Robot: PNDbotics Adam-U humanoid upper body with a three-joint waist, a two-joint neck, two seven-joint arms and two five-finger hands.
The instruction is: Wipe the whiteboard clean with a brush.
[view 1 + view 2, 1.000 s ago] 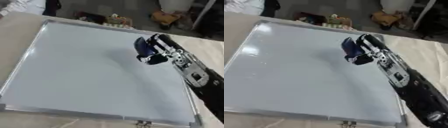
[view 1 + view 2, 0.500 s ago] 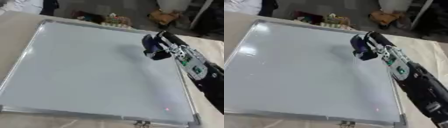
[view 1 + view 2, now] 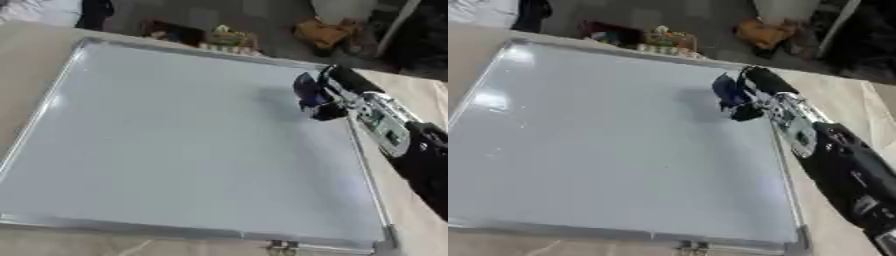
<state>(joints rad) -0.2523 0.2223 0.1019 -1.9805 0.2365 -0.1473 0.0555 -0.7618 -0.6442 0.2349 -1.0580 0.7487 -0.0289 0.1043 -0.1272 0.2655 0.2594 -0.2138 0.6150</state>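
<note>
Whiteboard (image 3: 175, 145) with a thin silver frame fills most of the scene, lying flat on a table covered in beige cloth (image 3: 411, 92) and seen at a slight tilt from above. Its pale grey-white surface shows no visible marks, only soft glare near the left edge. Near the board's upper right corner, the robot's right hand (image 3: 337, 87) reaches in from the right side, its black and silver forearm running diagonally down toward the lower right corner of the view. The hand's fingers are curled around a dark blue brush (image 3: 308, 92), which sits against the board surface just inside the right edge of the frame, casting a faint shadow to its left. Whether the brush is pressed flat on the board or only touching with one edge cannot be told. The left hand does not appear in either view. A small metal clip (image 3: 282, 244) sits at the bottom edge of the frame, near the lower right. Beyond the far edge of the table, the floor holds blurred clutter, including a tan, crumpled shape (image 3: 322, 31) and a small colourful heap (image 3: 226, 39).
</note>
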